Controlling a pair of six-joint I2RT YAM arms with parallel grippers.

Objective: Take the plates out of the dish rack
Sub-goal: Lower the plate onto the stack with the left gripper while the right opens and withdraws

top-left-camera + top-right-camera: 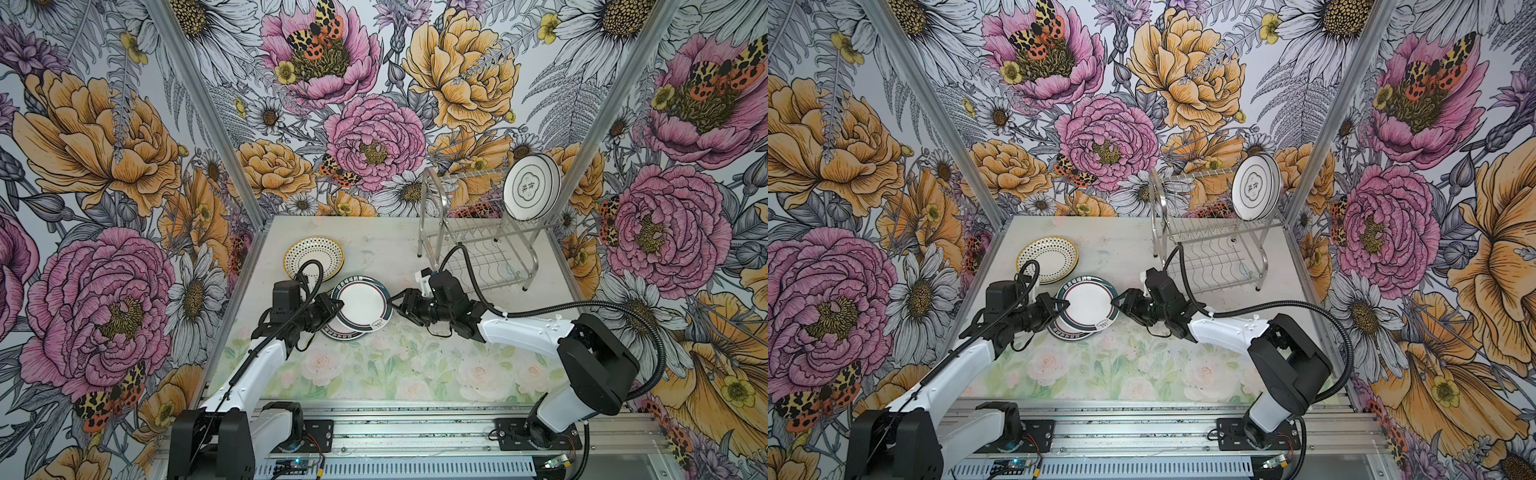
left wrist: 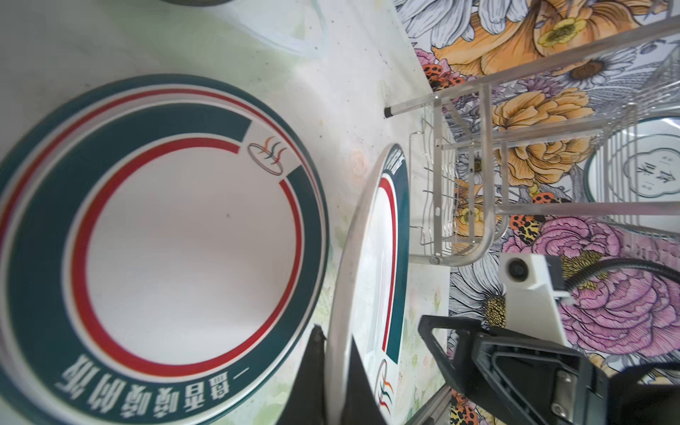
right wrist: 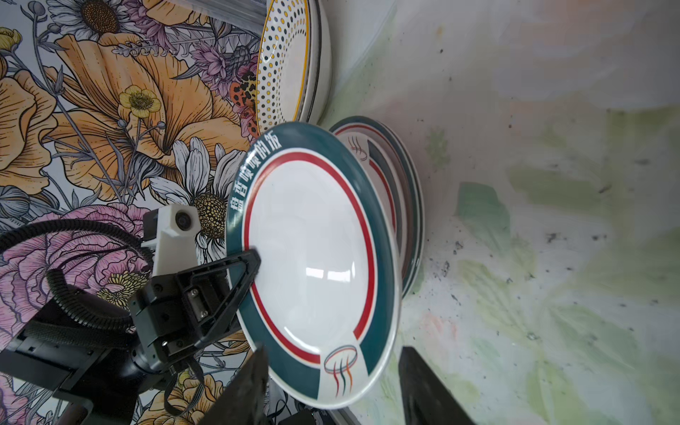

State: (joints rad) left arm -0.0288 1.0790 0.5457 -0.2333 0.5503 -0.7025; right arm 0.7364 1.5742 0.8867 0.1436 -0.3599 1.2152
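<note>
A white plate with a teal and red ring (image 1: 362,302) (image 1: 1087,305) (image 3: 312,257) hangs tilted just above the table, between both grippers. My left gripper (image 1: 338,306) (image 1: 1061,306) (image 2: 336,368) is shut on its rim; that rim (image 2: 371,257) shows edge-on in the left wrist view. My right gripper (image 1: 395,302) (image 1: 1119,304) (image 3: 335,382) stands open, its fingers astride the opposite rim. A matching plate (image 1: 344,334) (image 2: 176,239) lies flat underneath. The dish rack (image 1: 478,237) (image 1: 1208,245) stands at the back right, with two plates (image 1: 531,187) (image 1: 1255,188) upright on its top tier.
A yellow-rimmed dotted plate (image 1: 313,257) (image 1: 1047,258) (image 3: 287,62) lies at the back left, close behind the left arm. Flowered walls close in the table on three sides. The right arm's cable loops beside the rack's lower tier.
</note>
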